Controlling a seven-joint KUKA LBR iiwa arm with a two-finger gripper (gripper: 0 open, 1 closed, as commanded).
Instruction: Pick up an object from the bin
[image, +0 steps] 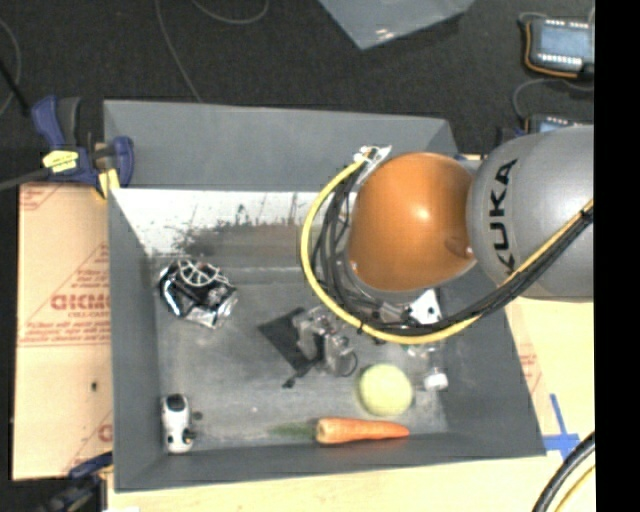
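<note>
My gripper (331, 345) is low in the middle of the bin, partly hidden under the arm's orange cover. A flat black piece (283, 336) lies right against its left side, with a thin black end trailing toward the front. A pale green ball (385, 390) rests just in front and to the right of the gripper. An orange carrot (362, 431) with a green stem end lies along the front wall, below the ball.
A crumpled black and silver wrapper (197, 292) sits at the back left. A small white and black toy (177, 422) stands in the front left corner. A small clear piece (435, 379) lies right of the ball. The arm covers the bin's right back part.
</note>
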